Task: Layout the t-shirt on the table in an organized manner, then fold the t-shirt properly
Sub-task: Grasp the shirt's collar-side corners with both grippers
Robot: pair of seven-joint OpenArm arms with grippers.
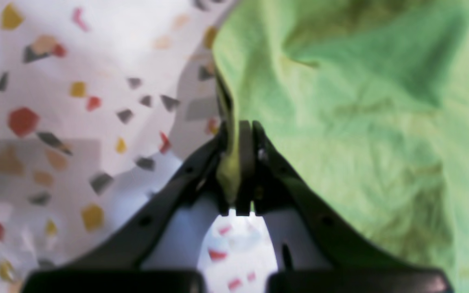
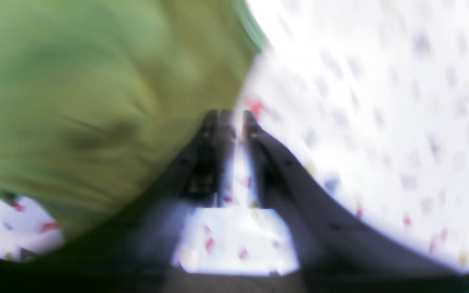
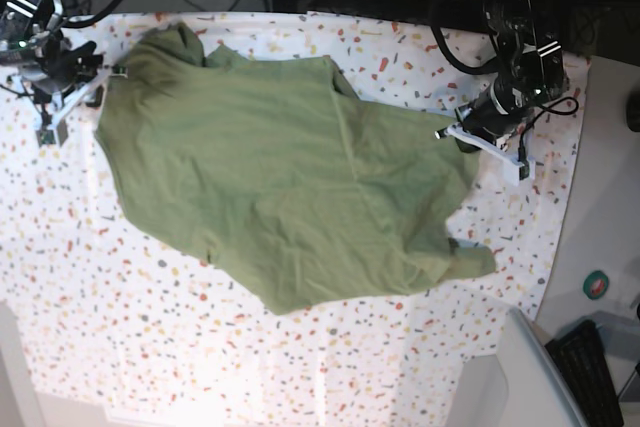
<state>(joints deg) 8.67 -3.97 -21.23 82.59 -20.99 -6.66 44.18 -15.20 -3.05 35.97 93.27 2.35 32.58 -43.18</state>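
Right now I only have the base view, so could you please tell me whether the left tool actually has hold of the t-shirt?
Observer: Yes. In the left wrist view, the left tool is shut on a pinched fold at the edge of the t-shirt.
Operator: Thank you. Does the right tool hold cloth too?
Observer: No. Its wrist view is blurred, but the right tool stands slightly open, with only the table showing through the gap and the t-shirt lying beside it.
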